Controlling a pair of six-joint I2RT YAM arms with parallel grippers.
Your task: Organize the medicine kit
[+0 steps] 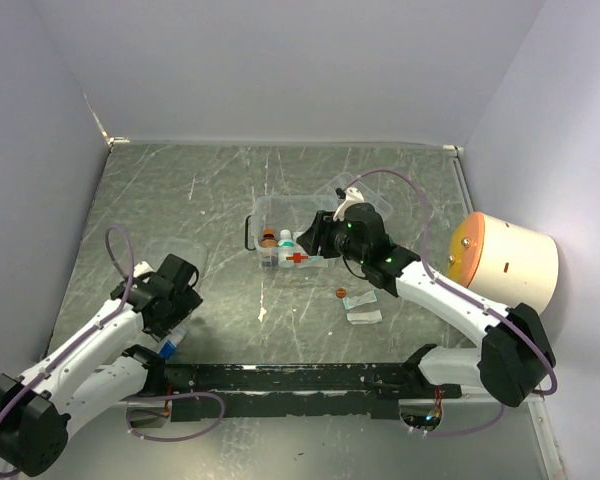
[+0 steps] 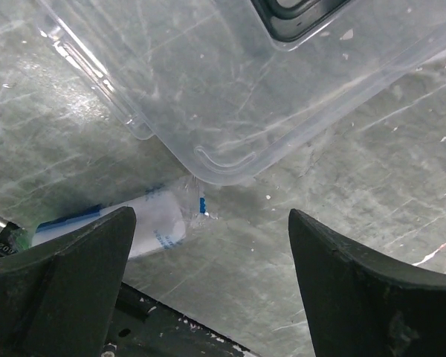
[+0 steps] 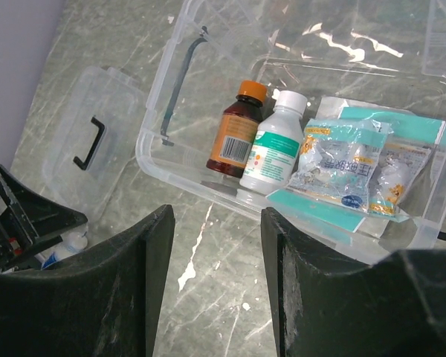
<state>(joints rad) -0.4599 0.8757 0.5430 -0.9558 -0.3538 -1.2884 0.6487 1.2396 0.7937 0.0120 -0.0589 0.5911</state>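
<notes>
The medicine kit [image 1: 280,232] is a clear box with a red cross [image 1: 296,257], open at mid-table. In the right wrist view the medicine kit [image 3: 171,160] holds a brown bottle [image 3: 236,130], a white bottle [image 3: 276,145] and sachets [image 3: 346,165]. My right gripper [image 1: 315,238] hovers at its front edge, and in its wrist view the right gripper [image 3: 215,275] is open and empty over bare table. My left gripper [image 1: 172,298] is open and empty, low over the table in the left wrist view [image 2: 208,282]. It is beside a white-and-blue packet [image 2: 152,223].
The flat clear lid [image 2: 230,89] with a black handle [image 2: 297,15] lies left of the kit [image 1: 170,255]. A small brown item [image 1: 341,292] and clear packets [image 1: 363,308] lie in front of the kit. A beige cylinder [image 1: 505,258] stands at the right. A black bar [image 1: 300,378] runs along the near edge.
</notes>
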